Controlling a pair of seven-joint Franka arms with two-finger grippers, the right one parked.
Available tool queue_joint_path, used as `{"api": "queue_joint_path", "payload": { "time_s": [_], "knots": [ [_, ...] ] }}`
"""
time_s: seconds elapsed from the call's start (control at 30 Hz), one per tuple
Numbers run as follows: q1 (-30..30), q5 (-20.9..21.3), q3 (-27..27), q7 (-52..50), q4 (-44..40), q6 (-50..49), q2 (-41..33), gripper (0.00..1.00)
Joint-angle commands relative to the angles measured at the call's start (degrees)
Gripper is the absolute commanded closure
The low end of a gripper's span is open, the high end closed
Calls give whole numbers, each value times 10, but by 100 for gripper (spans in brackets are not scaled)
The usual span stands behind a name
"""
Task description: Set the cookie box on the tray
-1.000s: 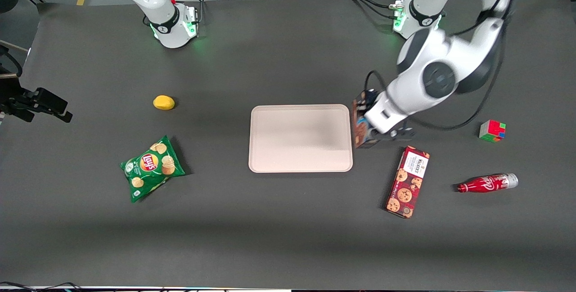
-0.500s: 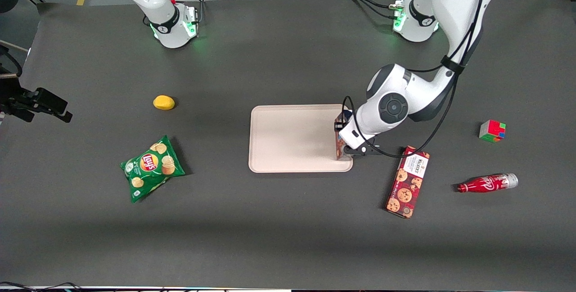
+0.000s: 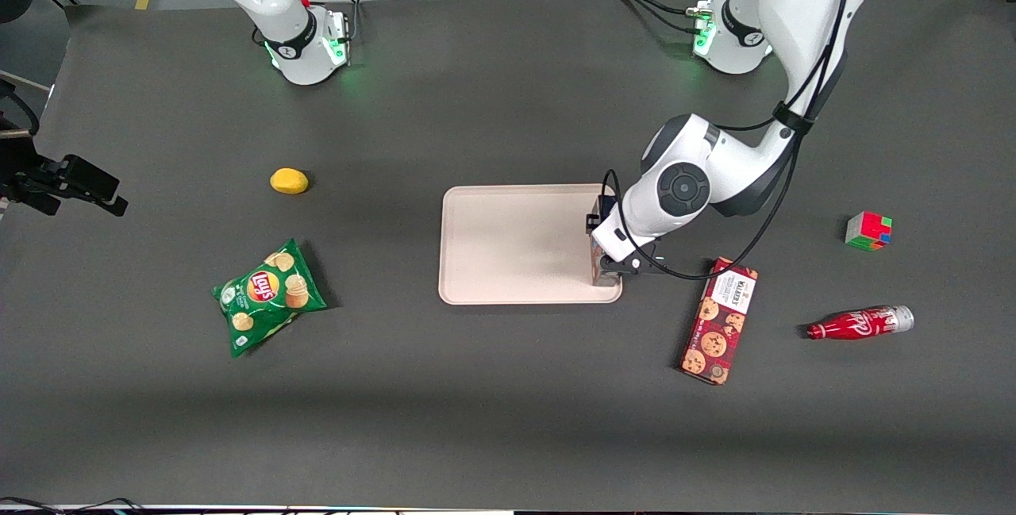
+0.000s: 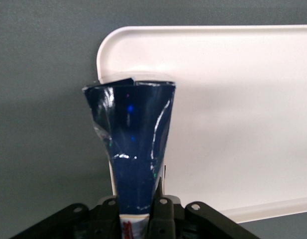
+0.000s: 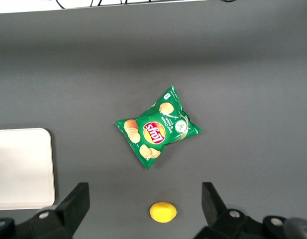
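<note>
My left gripper is shut on the cookie box, a dark navy carton with a pale end held between the two black fingers. The box stands on its long narrow side, lengthwise over the tray's short edge nearest the working arm; the wrist hides most of it in the front view. Whether its lower side touches the tray I cannot tell. The tray is pale pinkish-beige with a low rim and nothing else on it.
A long red cookie box lies beside the tray, toward the working arm's end. A red bottle and a colour cube lie farther that way. A green chips bag and a lemon lie toward the parked arm's end.
The left arm carried the cookie box from beside the tray to over the tray's short edge, then barely shifted in the last half second. The grip stays shut on the box.
</note>
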State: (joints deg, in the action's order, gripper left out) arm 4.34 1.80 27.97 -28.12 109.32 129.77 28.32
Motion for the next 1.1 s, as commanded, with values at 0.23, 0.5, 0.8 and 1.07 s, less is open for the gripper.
{"api": "queue_joint_path", "payload": {
  "time_s": [0.23,0.5,0.8,1.07],
  "knots": [
    [-9,5,-56,-8,-92,-246,-120,0],
    [-13,-3,-135,87,-156,-435,-233,0],
    [-14,-11,-262,284,-171,-554,-336,0],
    [-14,-10,-279,308,32,-397,-441,0]
  ]
}}
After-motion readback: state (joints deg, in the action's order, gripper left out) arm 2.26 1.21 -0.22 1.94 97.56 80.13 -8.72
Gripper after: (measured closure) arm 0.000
